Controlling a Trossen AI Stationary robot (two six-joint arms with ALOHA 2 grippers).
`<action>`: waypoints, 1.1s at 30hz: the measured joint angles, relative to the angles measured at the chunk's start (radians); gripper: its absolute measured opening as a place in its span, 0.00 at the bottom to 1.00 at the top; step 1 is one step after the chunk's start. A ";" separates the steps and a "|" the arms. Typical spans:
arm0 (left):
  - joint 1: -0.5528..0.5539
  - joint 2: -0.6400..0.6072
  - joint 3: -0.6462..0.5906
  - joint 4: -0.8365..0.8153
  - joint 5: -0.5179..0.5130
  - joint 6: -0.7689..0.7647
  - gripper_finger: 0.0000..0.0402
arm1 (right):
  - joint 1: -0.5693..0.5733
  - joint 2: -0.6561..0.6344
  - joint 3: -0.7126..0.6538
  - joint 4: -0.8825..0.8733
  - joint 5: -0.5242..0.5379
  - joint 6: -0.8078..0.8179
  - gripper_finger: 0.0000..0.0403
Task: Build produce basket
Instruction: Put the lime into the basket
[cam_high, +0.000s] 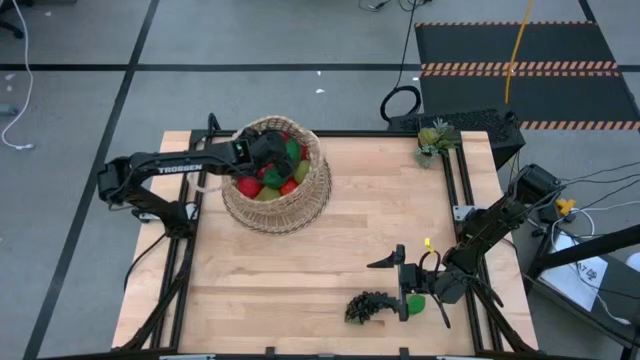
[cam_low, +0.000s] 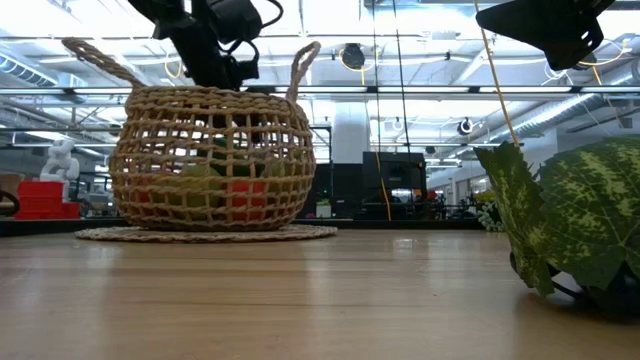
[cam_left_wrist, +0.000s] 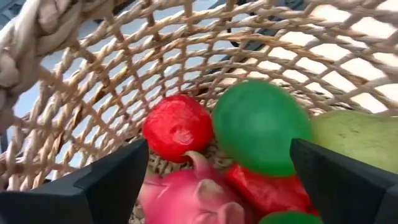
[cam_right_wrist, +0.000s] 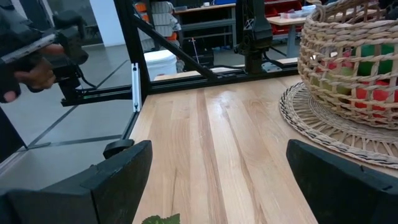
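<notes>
Produce piles up at the left of the wooden tabletop (cam_high: 300, 270), where the left arm reaches across from the edge and its claw (cam_high: 268, 150) hangs over the mouth of the round wicker basket (cam_high: 305, 200). The left wrist view looks down between that claw's two dark fingers (cam_left_wrist: 112, 186), which stand wide apart and released, holding nothing. Below them inside the basket lie a red fruit (cam_left_wrist: 177, 126), a green lime (cam_left_wrist: 261, 124) touching it, a pink dragon fruit (cam_left_wrist: 186, 196) nearer the camera, and a yellow-green pear (cam_left_wrist: 357, 137) against the woven wall. The basket rests on a flat woven mat (cam_low: 205, 234), seen at table height with its two loop handles (cam_low: 305, 62) standing up.

Farther right, near the front edge of the tabletop, a dark grape bunch (cam_high: 368, 306) lies just beside the right claw (cam_high: 402, 285), with a green leaf (cam_low: 580, 215) attached to it. The right claw is well above the wood, its fingers (cam_right_wrist: 118, 180) spread open and empty. A small potted plant (cam_high: 436, 138) sits at the far right corner, well apart from both arms.
</notes>
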 joint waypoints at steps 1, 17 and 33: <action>-0.004 -0.002 0.005 -0.003 0.001 0.000 0.96 | 0.000 0.000 0.000 0.000 0.000 0.000 0.91; -0.322 -0.123 0.277 -0.201 0.004 -0.123 0.70 | 0.003 0.000 0.001 -0.010 -0.071 0.025 0.91; -0.888 -0.116 0.253 -0.165 -0.288 -0.223 0.58 | 0.080 -0.001 0.381 -0.896 -0.311 0.342 0.91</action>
